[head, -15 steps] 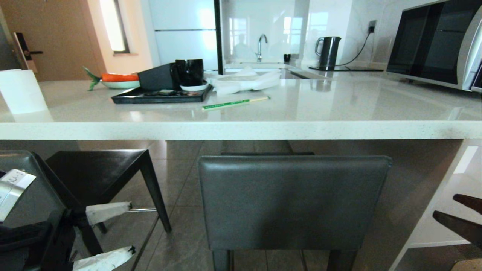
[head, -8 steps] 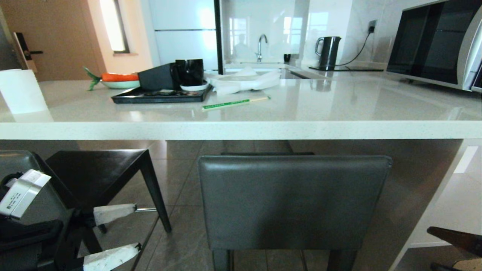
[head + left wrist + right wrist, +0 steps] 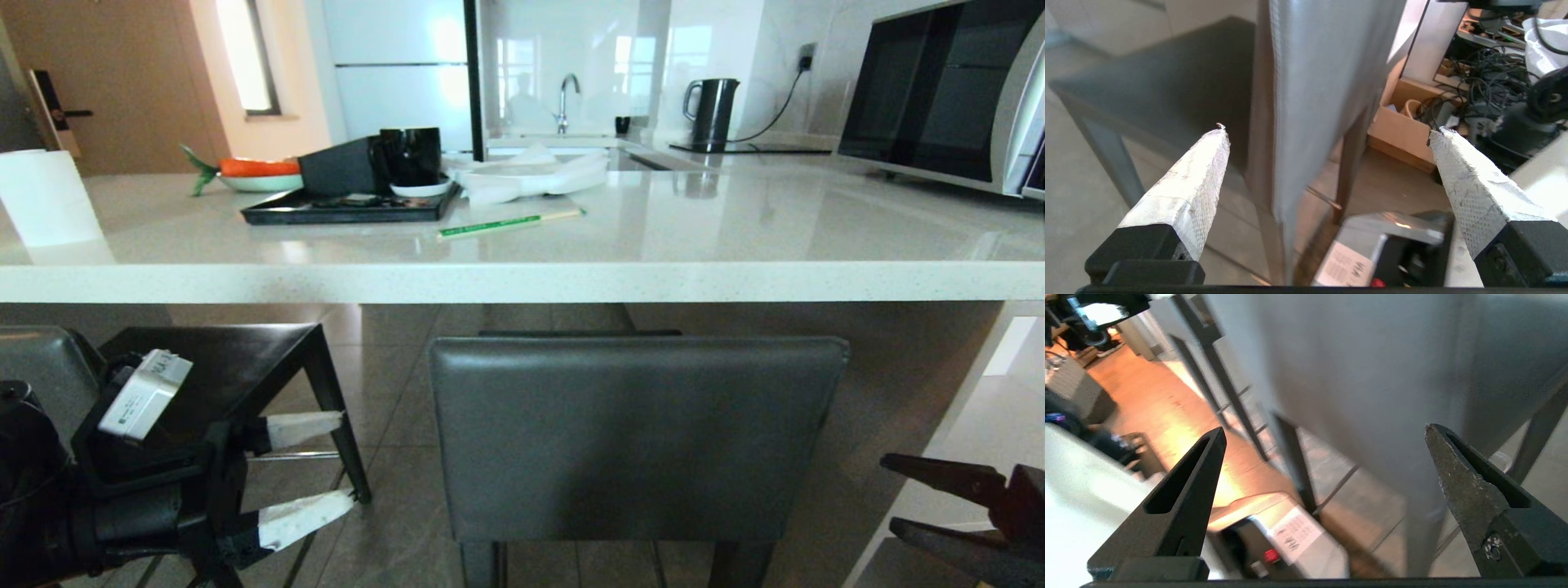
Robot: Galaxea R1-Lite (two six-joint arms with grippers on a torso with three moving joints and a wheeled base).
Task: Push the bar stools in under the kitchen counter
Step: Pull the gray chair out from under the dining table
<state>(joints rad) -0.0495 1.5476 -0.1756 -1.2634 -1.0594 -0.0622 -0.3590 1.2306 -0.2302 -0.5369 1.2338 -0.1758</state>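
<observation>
Bar stools (image 3: 637, 433) before kitchen counter (image 3: 522, 282), left gripper (image 3: 322, 469) fingers spread wide beside left stool, holding nothing, right gripper (image 3: 898, 498) likewise spread, empty.

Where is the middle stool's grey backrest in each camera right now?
Head view: the grey backrest fills the lower centre, just below the kitchen counter edge.
Left wrist view: nearly edge-on and upright, ahead between the jaws.
Right wrist view: a broad grey panel ahead between the jaws.
Shared landmark: the black leg under it.
</observation>
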